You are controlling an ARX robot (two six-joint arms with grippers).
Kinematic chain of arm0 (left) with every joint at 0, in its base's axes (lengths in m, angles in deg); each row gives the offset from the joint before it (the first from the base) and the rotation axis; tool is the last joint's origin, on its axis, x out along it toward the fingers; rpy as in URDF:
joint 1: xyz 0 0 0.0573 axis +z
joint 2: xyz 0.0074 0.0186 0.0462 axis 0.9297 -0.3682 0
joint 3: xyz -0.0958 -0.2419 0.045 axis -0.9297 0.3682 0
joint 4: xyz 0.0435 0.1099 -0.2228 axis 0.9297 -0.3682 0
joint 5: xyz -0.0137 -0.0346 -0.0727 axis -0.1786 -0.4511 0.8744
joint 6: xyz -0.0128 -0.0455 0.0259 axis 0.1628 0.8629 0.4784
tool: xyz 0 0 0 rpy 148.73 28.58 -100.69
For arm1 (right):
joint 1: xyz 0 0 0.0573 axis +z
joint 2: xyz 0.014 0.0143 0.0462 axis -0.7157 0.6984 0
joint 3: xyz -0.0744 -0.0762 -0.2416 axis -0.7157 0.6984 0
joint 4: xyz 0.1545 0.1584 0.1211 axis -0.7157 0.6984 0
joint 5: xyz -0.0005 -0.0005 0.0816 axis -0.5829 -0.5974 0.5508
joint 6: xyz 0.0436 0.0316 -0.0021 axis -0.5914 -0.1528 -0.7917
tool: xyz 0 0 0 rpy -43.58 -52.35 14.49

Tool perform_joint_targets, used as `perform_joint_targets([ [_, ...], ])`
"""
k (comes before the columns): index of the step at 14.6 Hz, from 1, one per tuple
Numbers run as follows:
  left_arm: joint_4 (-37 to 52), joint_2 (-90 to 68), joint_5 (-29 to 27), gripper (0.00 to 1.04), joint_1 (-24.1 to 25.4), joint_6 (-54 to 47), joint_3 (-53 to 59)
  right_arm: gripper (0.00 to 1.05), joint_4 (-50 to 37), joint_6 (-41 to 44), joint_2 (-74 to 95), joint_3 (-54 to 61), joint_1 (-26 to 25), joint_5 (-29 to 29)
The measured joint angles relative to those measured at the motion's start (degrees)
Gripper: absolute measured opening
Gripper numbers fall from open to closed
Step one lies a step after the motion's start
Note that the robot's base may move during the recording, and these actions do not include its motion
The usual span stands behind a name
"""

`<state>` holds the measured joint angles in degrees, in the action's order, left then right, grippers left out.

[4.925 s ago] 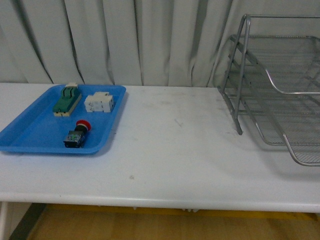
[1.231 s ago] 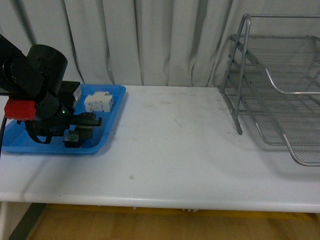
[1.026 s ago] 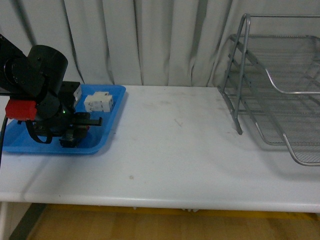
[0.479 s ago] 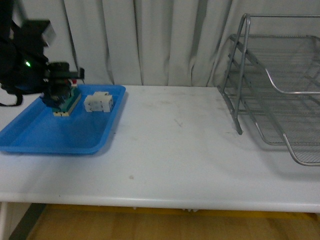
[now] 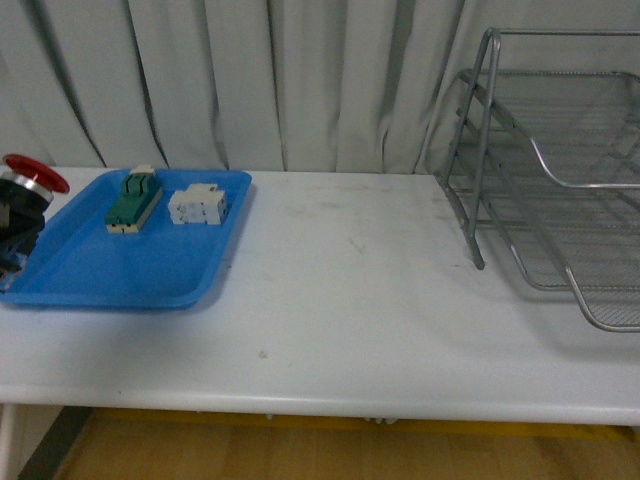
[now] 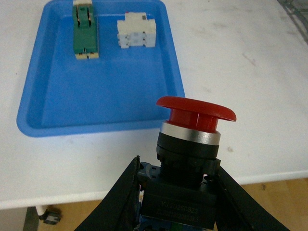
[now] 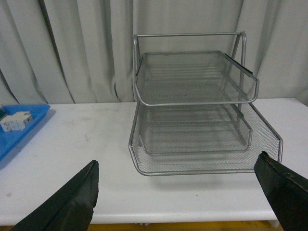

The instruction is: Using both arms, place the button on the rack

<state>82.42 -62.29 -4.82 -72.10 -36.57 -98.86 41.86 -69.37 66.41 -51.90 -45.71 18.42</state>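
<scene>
The button [image 5: 22, 195], red mushroom cap on a black body, shows at the far left edge of the front view, lifted above the blue tray. In the left wrist view my left gripper [image 6: 175, 192] is shut on the button's [image 6: 192, 130] black body, cap pointing away, held high over the table's near edge. The silver wire rack [image 5: 560, 190] stands at the right of the table. In the right wrist view the rack [image 7: 192, 106] faces my open, empty right gripper [image 7: 180, 192], which hangs back from the rack.
The blue tray [image 5: 80, 280] lies at the left, holding a green-and-cream block [image 5: 133, 200] and a white block [image 5: 198, 206]; they also show in the left wrist view, tray [image 6: 96, 115]. A grey curtain hangs behind the white table [image 5: 340, 300].
My left gripper closed on the button in the tray, lifted it and drew it up and leftward; most of the arm has left the front view. The tray's front spot is now bare.
</scene>
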Motion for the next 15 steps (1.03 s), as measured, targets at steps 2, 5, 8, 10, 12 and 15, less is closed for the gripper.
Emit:
perform_joint_targets([
  [2,0.59,1.79,0.81,0.36,2.03,0.09,2.23,0.98,0.00,0.00,0.00,0.00,0.00,0.00],
  [5,1.66,1.77,0.77,0.36,2.82,1.16,4.94,0.98,-0.07,0.00,0.00,0.00,0.00,0.07],
  [8,2.71,1.40,1.20,0.36,2.69,1.18,4.96,0.98,-0.04,0.00,0.02,0.00,0.00,0.04],
  [10,3.21,1.18,1.05,0.36,2.51,1.31,5.03,0.98,-0.02,0.00,0.00,0.00,0.00,0.04],
  [12,3.37,0.85,1.25,0.36,1.64,1.62,5.18,0.98,0.00,0.00,0.00,0.00,0.00,0.02],
  [15,0.85,-4.59,-2.86,0.36,-10.95,1.49,-6.69,0.98,-0.02,0.00,0.00,0.00,0.00,-0.02],
])
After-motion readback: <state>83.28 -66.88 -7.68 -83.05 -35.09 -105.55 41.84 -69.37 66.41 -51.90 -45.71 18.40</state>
